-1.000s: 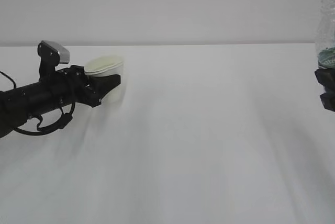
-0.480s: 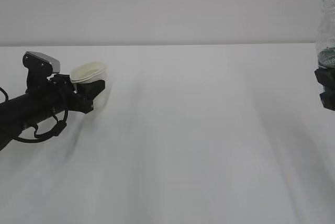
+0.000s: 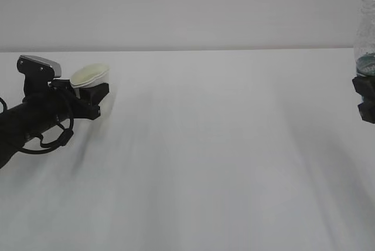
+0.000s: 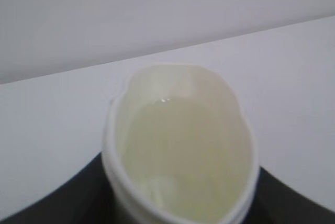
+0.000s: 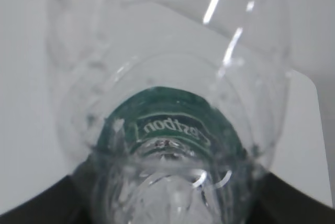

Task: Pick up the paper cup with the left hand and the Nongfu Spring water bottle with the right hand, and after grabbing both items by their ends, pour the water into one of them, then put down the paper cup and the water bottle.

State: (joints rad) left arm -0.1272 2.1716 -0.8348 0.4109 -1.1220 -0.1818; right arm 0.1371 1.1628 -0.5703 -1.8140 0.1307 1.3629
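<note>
Two tools [image 3: 96, 95] [image 3: 366, 99] grip one paper cup [image 3: 89, 75], one water bottle [image 3: 366, 34].

Looks like a lab or robot test setup, not a home. Plain white tabletop [image 3: 205, 157] fills the scene from near to far, ending at a bare pale grey wall [image 3: 187, 4]. No decor or furniture; only a black robot arm [image 3: 35, 116] at left with loose cables and a grey camera module [image 3: 36, 63], and a black gripper at the right edge.

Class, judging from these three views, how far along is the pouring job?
Done: pouring, apparently; the paper cup holds water. In hand: left hand grips the cup, right hand grips the bottle upright at the frame's edge. Left: setting both down.
</note>
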